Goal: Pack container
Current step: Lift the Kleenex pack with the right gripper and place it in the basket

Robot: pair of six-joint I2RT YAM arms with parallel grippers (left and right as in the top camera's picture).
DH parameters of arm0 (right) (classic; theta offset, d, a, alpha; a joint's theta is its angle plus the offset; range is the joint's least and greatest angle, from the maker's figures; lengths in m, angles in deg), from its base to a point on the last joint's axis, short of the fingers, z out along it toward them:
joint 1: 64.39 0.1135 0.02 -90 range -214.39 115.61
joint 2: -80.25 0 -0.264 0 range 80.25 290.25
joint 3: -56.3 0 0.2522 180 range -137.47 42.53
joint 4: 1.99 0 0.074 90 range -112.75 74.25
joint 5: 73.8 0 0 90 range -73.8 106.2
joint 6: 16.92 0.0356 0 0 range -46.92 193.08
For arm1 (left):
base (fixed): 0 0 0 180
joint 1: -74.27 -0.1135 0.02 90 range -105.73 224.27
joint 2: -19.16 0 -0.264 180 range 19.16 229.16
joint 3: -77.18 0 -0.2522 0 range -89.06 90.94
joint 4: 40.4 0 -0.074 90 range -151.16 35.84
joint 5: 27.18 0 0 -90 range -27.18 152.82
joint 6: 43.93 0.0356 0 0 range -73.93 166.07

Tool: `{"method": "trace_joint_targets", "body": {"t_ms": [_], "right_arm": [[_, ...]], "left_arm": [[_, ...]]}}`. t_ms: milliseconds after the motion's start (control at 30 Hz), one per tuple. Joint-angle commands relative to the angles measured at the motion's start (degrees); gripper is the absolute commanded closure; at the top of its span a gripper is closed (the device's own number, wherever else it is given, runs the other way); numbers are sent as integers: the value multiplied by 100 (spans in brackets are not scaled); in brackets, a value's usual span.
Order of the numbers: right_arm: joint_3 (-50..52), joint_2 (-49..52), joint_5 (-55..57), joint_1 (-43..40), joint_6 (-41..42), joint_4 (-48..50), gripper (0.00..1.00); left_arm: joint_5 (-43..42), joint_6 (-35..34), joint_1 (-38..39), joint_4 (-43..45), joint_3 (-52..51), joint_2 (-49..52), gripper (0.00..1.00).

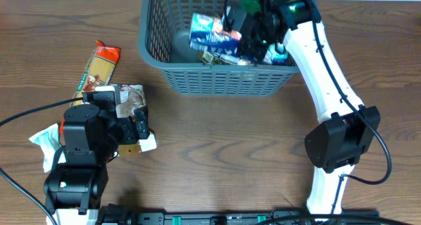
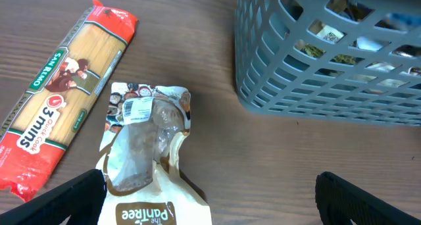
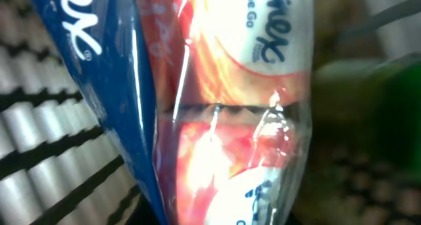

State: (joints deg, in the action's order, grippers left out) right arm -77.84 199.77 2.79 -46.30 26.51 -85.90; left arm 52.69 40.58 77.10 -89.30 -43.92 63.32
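The container, a dark grey lattice basket [image 1: 217, 80], stands at the table's far middle and also shows in the left wrist view [image 2: 309, 74]. My right gripper [image 1: 248, 26] reaches down into it. A blue, white and red tissue pack [image 1: 214, 31] is held in this gripper and fills the right wrist view [image 3: 223, 106], hiding the fingers. Several packages lie in the basket. My left gripper [image 2: 210, 208] is open, high over a brown and white Pantree bag [image 2: 141, 152] on the table, also seen from overhead [image 1: 131, 100].
A long red and yellow spaghetti pack [image 1: 99, 67] lies left of the basket, beside the Pantree bag; it also shows in the left wrist view [image 2: 62, 100]. A white and green packet [image 1: 45, 141] lies at the left, beside the left arm.
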Motion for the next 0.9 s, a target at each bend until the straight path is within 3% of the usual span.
{"method": "trace_joint_targets", "body": {"t_ms": [0,167,433,500,600,633,700,733,867], "right_arm": [[-66,39,-122,109,-72,-385,99],[-66,39,-166,201,-133,-964,99],[-66,39,-166,203,-129,-881,99],[-66,39,-166,203,-129,-876,88],[-66,39,-166,203,-129,-852,41],[-66,39,-166,203,-129,-826,21],[-66,39,-166,203,-129,-743,6],[-66,39,-166,203,-127,-675,1],[-79,28,-203,199,125,-208,1]], "left_arm": [[26,92,9,2,90,-7,1],[24,92,9,2,90,-7,2],[24,92,9,0,90,-7,1],[26,92,9,0,90,-7,2],[24,94,9,0,90,-7,2],[24,94,9,0,90,-7,2],[26,94,9,0,90,-7,2],[26,94,9,0,90,-7,2],[26,94,9,0,90,-7,1]]}}
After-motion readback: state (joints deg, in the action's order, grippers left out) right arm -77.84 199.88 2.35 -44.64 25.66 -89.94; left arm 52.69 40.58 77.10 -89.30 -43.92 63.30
